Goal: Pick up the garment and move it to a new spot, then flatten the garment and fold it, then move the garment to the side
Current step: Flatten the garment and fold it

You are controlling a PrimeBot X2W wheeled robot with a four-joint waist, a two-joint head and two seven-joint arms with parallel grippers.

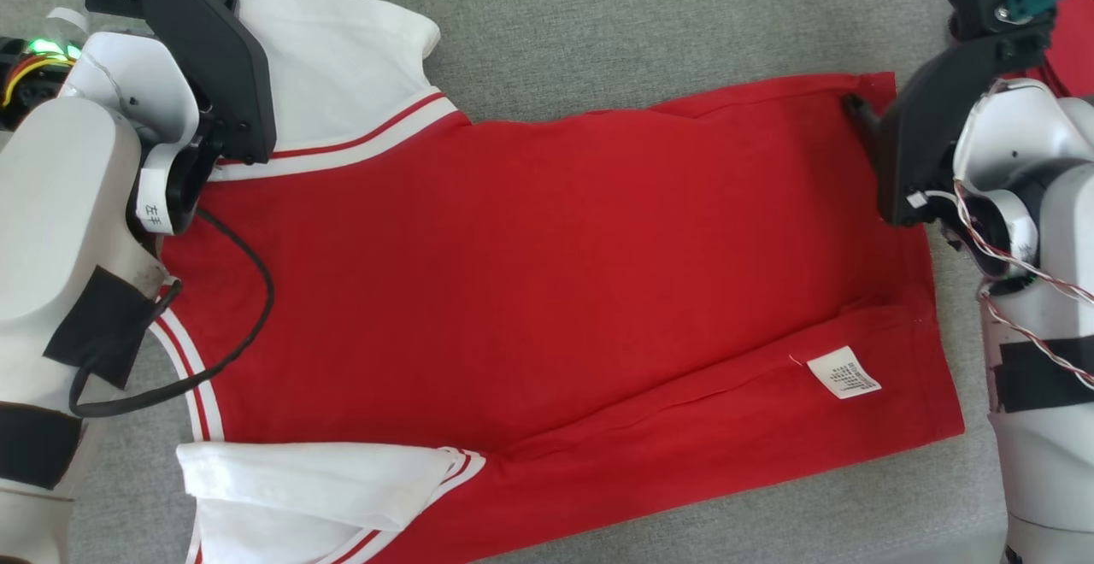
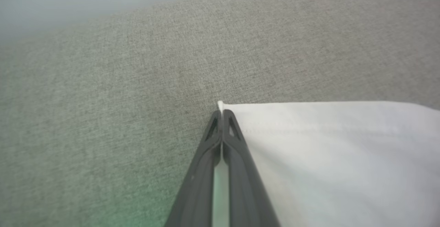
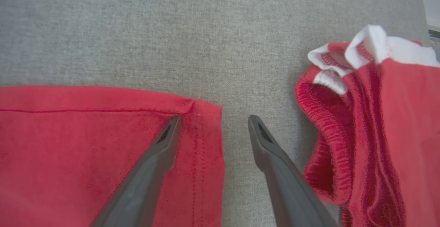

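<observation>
The garment [image 1: 547,273], a red shirt with white sleeves and striped trim, lies spread flat on the grey cloth surface [image 1: 641,26]. In the left wrist view my left gripper [image 2: 221,115] is shut on the corner of a white sleeve [image 2: 326,151], with a sliver of cloth pinched between its tips. My right gripper [image 3: 213,122] stands open at the far hem corner [image 3: 202,117]. One of its fingers [image 3: 161,151] lies over the red cloth and the other over bare grey surface. Nothing is held between them.
A second bunched red and white piece of clothing [image 3: 371,123] lies just right of my right gripper, at the head view's top right edge [image 1: 1077,43]. A white care label [image 1: 844,373] shows near the hem. A black cable [image 1: 248,308] hangs from the left arm over the shirt.
</observation>
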